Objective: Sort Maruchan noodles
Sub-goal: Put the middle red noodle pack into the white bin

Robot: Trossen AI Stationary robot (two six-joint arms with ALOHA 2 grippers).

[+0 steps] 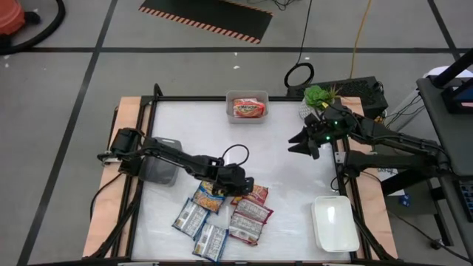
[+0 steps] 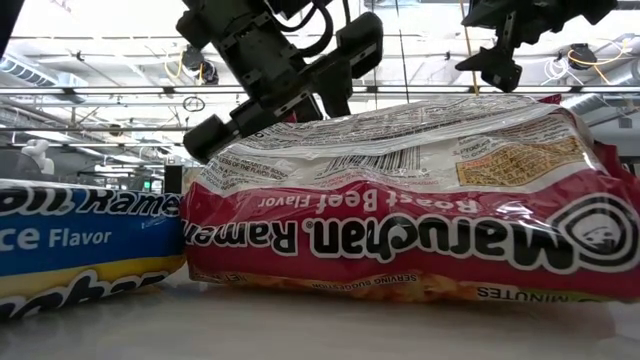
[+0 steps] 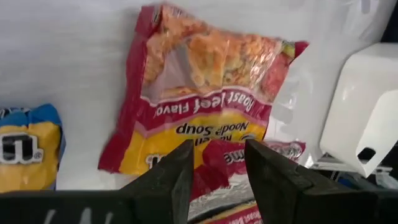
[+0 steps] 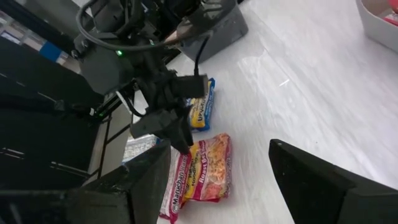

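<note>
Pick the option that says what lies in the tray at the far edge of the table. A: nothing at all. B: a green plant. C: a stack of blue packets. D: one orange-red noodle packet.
D: in the high view the tray at the table's far edge holds a single orange-red noodle packet, while the other packets lie in a cluster on the table near the left gripper.

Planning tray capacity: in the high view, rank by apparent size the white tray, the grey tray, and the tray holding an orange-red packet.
1. White tray, clearly largest.
2. Tray holding an orange-red packet and grey tray: similar; the left arm covers part of the grey one, so no ranking.
</note>
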